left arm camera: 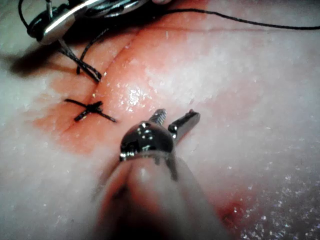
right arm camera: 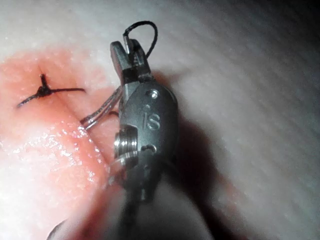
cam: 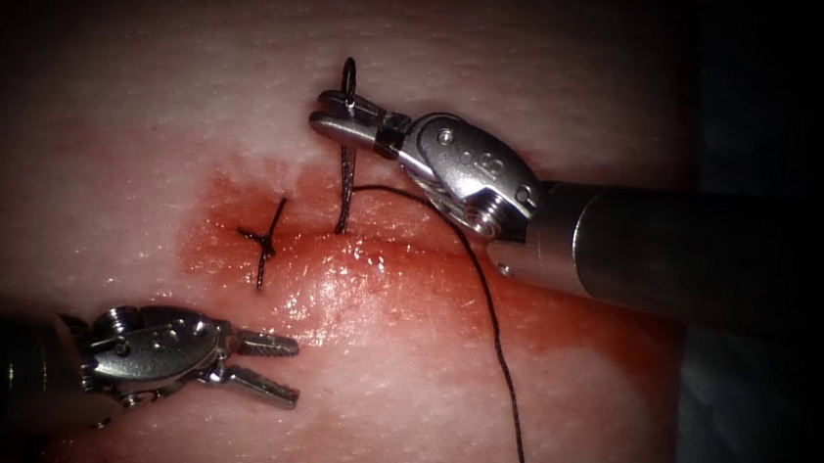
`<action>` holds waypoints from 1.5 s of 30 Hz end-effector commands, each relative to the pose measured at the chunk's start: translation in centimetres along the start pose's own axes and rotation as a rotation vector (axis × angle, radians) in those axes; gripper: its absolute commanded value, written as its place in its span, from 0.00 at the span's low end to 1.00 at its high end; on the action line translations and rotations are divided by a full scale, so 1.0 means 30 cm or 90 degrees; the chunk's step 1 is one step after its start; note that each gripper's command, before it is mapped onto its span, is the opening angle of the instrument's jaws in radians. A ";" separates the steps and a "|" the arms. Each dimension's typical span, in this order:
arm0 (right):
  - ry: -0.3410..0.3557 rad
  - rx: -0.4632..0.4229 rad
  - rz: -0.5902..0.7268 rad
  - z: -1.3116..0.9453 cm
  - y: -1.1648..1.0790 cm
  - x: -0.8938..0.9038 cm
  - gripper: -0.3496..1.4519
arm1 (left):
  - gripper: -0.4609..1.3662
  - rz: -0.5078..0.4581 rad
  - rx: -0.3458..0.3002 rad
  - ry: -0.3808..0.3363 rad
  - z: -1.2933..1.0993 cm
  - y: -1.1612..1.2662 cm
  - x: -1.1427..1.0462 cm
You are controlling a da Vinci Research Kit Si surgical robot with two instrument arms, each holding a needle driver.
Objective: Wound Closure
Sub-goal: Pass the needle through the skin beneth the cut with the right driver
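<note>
Endoscope view: my right hand (cam: 335, 117) was clamped on the doubled thread w/ a loop poking past the jaws, just above the cut (cam: 371, 253). Thread's lower end met the tissue (cam: 541, 94) at the cut's upper edge; couldn't tell if it was in. Left hand (cam: 269, 368) sat below the cut, spread apart, holding nothing. One knotted stitch (cam: 264, 241) crossed the cut's left end. I judged 2nd stitch underway, rest of the cut unclosed.

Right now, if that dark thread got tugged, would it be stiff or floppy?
Probably floppy: the thread trails in a loose curve across the tissue. Likely light, too; it curls above the right gripper, which is shut on it. The left gripper is open, holding nothing.
</note>
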 end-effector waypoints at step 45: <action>0.081 0.008 0.409 0.0051 0.0034 -0.0006 0.00 | 0.36 -0.024 -0.015 -0.021 0.0033 -0.0065 -0.0187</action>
